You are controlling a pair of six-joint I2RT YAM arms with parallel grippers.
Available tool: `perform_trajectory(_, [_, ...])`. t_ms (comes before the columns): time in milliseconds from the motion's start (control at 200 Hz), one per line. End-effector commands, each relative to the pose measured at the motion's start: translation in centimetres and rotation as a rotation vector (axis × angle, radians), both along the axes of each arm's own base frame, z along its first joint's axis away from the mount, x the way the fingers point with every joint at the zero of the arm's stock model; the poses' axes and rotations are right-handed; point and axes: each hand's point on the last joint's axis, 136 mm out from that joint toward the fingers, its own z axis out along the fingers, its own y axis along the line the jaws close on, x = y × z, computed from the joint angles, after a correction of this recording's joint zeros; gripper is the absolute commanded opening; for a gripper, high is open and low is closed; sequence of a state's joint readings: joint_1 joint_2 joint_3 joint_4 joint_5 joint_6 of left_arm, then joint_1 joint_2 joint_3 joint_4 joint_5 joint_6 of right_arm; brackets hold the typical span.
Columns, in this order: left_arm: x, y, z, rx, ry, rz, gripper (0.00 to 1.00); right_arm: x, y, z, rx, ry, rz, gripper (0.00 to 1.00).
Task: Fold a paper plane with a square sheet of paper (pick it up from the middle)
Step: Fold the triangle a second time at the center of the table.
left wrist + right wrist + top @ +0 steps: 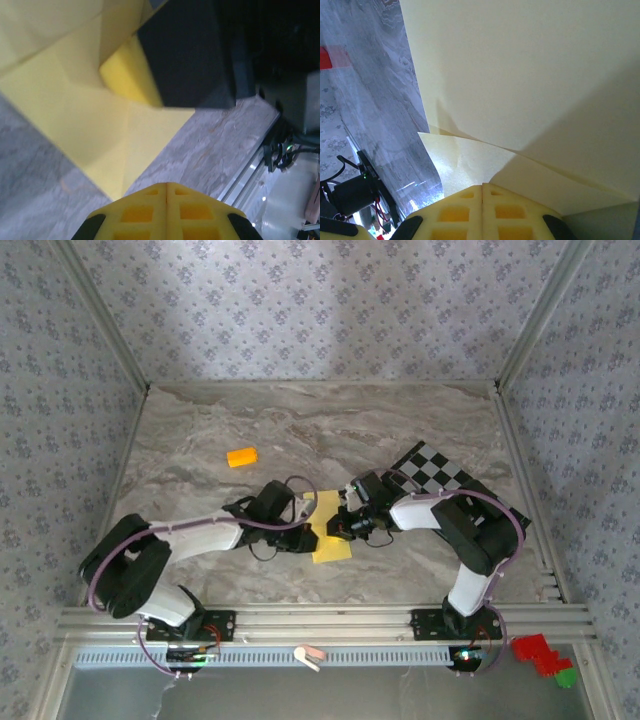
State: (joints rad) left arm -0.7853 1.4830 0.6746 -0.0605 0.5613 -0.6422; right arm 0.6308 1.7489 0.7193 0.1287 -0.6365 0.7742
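The square sheet of paper [331, 542] lies pale yellow at the table's middle, partly folded with creases and raised flaps [75, 115]. My left gripper [304, 528] is at its left edge, shut, its yellow tips [166, 184] closed together just past the sheet's near corner with nothing between them. My right gripper [343, 525] comes in from the right, also shut. One of its yellow fingers [125, 75] rests on the paper at a fold. In the right wrist view the paper [520, 75] lies close ahead and a flap rises right in front of the shut right gripper [482, 186].
A small orange block [242, 457] lies at the back left. A black-and-white checkered board [440, 475] sits behind the right arm. Metal rails [320, 620] run along the near edge, with red and green pieces [540, 652] beyond them at the right.
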Motion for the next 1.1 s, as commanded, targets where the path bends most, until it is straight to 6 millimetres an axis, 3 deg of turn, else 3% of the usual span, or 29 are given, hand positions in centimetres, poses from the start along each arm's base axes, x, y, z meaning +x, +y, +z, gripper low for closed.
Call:
perform_trajectory(0, [0.9, -1.1, -0.4, -0.011, 0.011, 0.001, 0.00, -1.6, -3.3, -4.4, -0.196, 0.107, -0.062, 0.01])
perform_trajectory(330, [0.3, -0.9, -3.8, 0.041, 0.064, -0.012, 0.00, -1.4, -3.1, -4.2, -0.190, 0.103, -0.060, 0.01])
perform_trajectory(590, [-0.8, 0.7, -6.0, 0.100, 0.097, -0.005, 0.00, -1.1, -2.5, -3.6, -0.170, 0.091, -0.051, 0.02])
perform_trajectory(880, [-1.9, 2.7, -8.0, 0.177, 0.126, 0.008, 0.00, 0.4, -0.4, 0.1, -0.058, 0.035, -0.032, 0.06])
perform_trajectory(1094, [-2.2, 3.1, -8.4, 0.191, 0.130, 0.008, 0.00, 0.1, 0.0, 2.4, -0.004, 0.001, -0.028, 0.09])
